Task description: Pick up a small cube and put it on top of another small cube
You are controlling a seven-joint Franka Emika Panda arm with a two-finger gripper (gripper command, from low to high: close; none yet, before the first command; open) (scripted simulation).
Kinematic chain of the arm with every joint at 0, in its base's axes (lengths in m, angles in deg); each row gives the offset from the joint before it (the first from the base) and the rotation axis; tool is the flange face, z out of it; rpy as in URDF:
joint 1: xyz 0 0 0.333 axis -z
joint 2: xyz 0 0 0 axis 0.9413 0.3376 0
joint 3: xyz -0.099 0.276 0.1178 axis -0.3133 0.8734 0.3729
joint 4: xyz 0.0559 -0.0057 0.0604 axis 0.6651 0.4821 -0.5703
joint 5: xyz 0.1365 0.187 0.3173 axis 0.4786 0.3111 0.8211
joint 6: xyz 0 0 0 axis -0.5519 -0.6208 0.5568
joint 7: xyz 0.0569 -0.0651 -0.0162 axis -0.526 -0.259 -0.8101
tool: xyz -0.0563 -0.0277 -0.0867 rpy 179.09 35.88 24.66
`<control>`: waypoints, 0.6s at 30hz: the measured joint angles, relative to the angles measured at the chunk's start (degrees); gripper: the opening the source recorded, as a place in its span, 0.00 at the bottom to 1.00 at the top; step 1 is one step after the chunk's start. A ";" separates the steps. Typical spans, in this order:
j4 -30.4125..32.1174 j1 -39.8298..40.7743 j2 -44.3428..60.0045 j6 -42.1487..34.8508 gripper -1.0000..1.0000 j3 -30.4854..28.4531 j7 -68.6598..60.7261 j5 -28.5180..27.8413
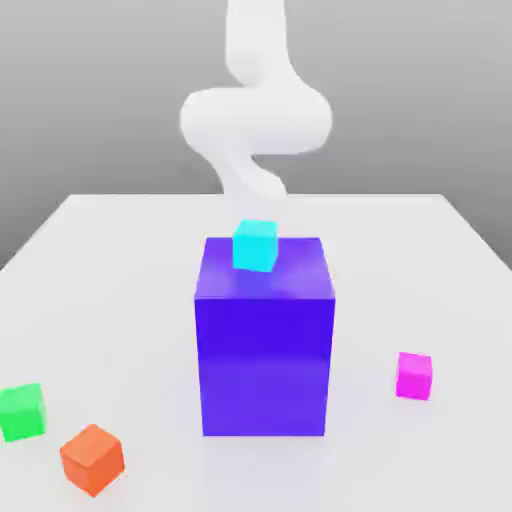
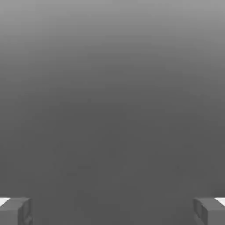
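Orange-red cube, smooth and sharp-edged, on glossy white tabletop.

Large blue block, orange-red cube near green cube, white table

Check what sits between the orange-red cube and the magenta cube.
The big blue-violet block stands between the orange-red cube and the magenta cube, as the exterior view shows.

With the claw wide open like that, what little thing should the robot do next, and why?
Probably swing the open gripper toward the small magenta cube, staying high at first: the cube sits apart on the white table, and the tall blue block stands between it and the small green cube.
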State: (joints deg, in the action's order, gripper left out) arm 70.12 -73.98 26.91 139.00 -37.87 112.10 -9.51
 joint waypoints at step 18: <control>23.51 -25.26 38.34 25.47 0.50 7.84 -30.93 1.51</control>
State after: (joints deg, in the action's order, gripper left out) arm 93.63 -99.24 65.24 164.47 -30.03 81.18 -8.00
